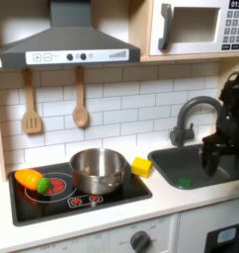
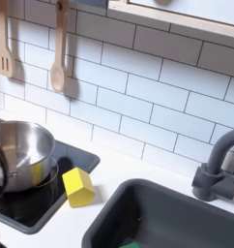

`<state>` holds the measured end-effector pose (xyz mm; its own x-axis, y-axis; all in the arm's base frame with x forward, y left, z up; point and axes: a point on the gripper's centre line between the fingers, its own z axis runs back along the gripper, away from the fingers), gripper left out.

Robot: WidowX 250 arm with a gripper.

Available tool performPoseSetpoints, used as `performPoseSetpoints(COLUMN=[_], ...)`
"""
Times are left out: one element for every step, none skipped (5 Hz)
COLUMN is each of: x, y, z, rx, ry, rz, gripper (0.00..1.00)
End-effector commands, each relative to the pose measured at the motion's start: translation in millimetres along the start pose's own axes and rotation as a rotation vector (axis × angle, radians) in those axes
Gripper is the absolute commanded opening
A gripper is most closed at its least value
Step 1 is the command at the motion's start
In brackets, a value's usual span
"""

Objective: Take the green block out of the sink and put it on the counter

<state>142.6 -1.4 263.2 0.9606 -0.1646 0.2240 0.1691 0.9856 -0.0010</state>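
Green block [image 1: 184,182] lies on the sink [image 1: 222,170] floor, low and flat; its long axis is too small to tell. Counter [image 1: 181,200] frames the basin. Gripper [image 1: 209,158] hangs inside the sink, block just below the jaws and toward the first exterior view's left; jaws are open. Pot [image 1: 97,169] on stovetop [image 1: 121,193], yellow block [image 1: 141,167] between pot and sink.

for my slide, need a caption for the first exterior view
Pincer above the sink, green block on its floor, yellow block on the counter.
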Motion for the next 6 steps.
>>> performPoseSetpoints(x=[-0.3,-0.3,0.0,-0.1,-0.2,2.2], y=[-0.3,-0.1,-0.3,-0.3,-0.3,3.0], z=[-0.3,-0.3,-0.3,-0.5,-0.3,-5.3], rx=[-0.002,-0.002,-0.003,-0.004,-0.004,-0.003], ry=[0.004,0.004,0.002,0.005,0.004,-0.016], rz=[-0.006,-0.005,-0.005,-0.005,-0.005,0.003], gripper=[1.0,1.0,1.0,1.0,1.0,1.0])
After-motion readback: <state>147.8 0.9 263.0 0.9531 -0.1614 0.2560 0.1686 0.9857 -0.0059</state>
